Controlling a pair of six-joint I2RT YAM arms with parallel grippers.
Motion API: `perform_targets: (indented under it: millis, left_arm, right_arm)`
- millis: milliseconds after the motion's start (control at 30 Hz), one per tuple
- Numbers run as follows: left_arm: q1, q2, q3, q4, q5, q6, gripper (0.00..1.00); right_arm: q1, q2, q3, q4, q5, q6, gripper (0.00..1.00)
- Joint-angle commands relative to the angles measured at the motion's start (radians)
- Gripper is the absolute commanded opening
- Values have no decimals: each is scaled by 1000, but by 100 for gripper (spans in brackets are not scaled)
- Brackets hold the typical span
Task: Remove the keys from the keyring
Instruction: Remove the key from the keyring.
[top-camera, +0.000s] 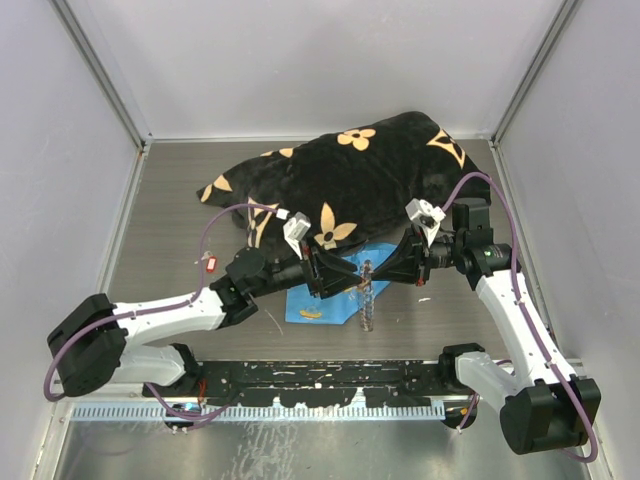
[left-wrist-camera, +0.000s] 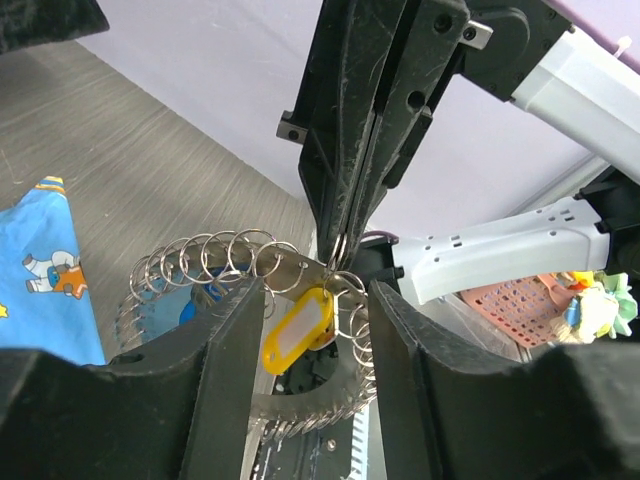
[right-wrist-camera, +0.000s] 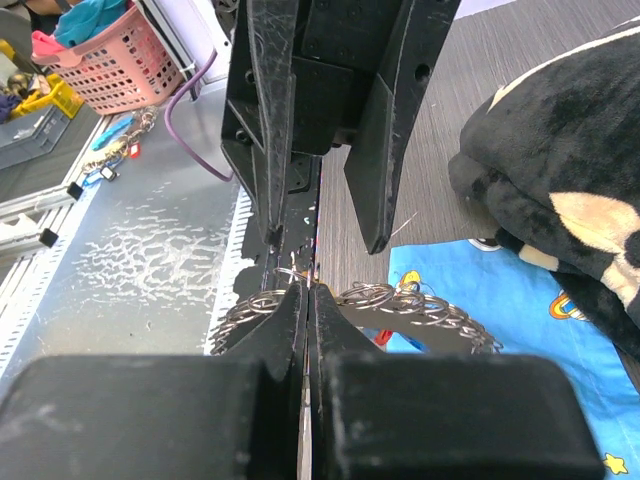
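The keyring, a flat silvery loop lined with many small wire rings, hangs off the table between the two grippers, above the blue cloth. My right gripper is shut on its top edge and also shows in the left wrist view. Facing it, my left gripper is open, both fingers on the same side of the ring without touching it. A key with a yellow plastic head dangles between those fingers. A red head and a blue one peek from behind the ring.
A black plush blanket with tan flowers lies behind the grippers. White enclosure walls stand on three sides. A black perforated rail runs along the near edge. A small red-tagged item lies beyond the left arm.
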Motion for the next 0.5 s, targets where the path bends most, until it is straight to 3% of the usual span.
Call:
perform_targets:
  millis: [0, 100, 467]
  left_arm:
    - [-3, 19, 58, 114, 37, 14, 45]
    - [-4, 52, 68, 113, 44, 2, 37]
    - [-5, 92, 89, 116, 76, -35, 29]
  right_arm:
    - [-3, -21, 20, -5, -62, -35, 1]
    - [-3, -21, 19, -8, -62, -38, 1]
    - [-4, -16, 18, -11, -67, -44, 1]
